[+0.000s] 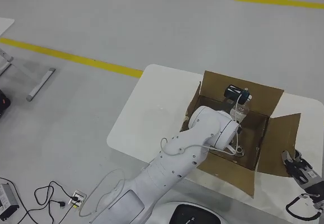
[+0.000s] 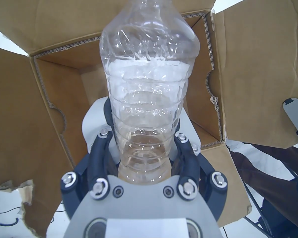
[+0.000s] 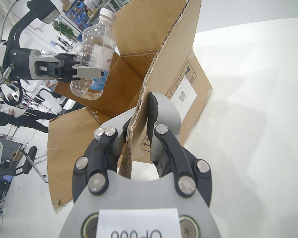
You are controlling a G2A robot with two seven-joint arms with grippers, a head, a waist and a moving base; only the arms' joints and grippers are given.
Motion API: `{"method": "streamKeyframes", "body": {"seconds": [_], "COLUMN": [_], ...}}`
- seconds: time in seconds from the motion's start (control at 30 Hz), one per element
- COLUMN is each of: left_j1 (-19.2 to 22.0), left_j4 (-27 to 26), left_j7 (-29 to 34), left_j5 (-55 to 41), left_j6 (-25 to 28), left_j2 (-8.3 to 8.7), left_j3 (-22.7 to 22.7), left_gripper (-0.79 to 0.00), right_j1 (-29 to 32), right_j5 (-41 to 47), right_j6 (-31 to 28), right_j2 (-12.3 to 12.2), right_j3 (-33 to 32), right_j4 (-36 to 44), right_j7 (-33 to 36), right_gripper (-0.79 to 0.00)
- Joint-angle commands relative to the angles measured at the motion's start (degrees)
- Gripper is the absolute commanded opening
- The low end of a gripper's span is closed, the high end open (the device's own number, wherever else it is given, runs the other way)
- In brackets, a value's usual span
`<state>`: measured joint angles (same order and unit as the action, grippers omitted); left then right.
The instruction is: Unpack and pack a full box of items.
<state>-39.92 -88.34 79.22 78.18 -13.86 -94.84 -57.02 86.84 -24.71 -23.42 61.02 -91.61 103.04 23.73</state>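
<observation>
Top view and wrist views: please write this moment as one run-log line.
left jaws: shut on bottle over open box | right jaws: shut on box flap | box: on table

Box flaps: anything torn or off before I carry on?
Yes. One flap of the box has a ragged, torn outer edge with a chunk missing. The side flap clamped in the right end effector is frayed along its edge too. The bottle in the left end effector looks intact.
</observation>
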Motion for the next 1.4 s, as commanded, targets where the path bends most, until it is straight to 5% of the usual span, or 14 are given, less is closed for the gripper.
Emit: {"method": "streamKeyframes", "body": {"seconds": [0.0,0.17,0.5,0.83,1.37], "left_j1": [0.00,-1.40,-2.81,-4.57,-4.96], "left_j4": [0.00,-1.07,-12.70,-22.40,-23.15], "left_j7": [0.00,-1.68,8.44,8.78,8.78], "left_j5": [0.00,-0.11,4.01,5.53,5.18], "left_j6": [0.00,1.04,4.91,8.20,7.48], "left_j2": [0.00,0.19,1.42,2.89,3.07], "left_j3": [0.00,-0.71,-5.67,-9.66,-10.42], "left_gripper": [-0.785,-0.785,-0.785,-0.785,-0.785], "right_j1": [0.00,-0.42,-1.31,-1.36,-1.44], "right_j5": [0.00,0.90,7.53,7.74,8.10], "right_j6": [0.00,-0.24,-1.14,-1.84,-1.99], "right_j2": [0.00,-0.11,-1.05,-1.43,-1.47], "right_j3": [0.00,-0.42,-5.37,-6.20,-6.02], "right_j4": [0.00,0.92,0.60,-1.80,-2.21], "right_j7": [0.00,1.29,9.61,10.54,10.17], "right_gripper": [-0.785,-0.785,-0.785,-0.785,-0.785]}}
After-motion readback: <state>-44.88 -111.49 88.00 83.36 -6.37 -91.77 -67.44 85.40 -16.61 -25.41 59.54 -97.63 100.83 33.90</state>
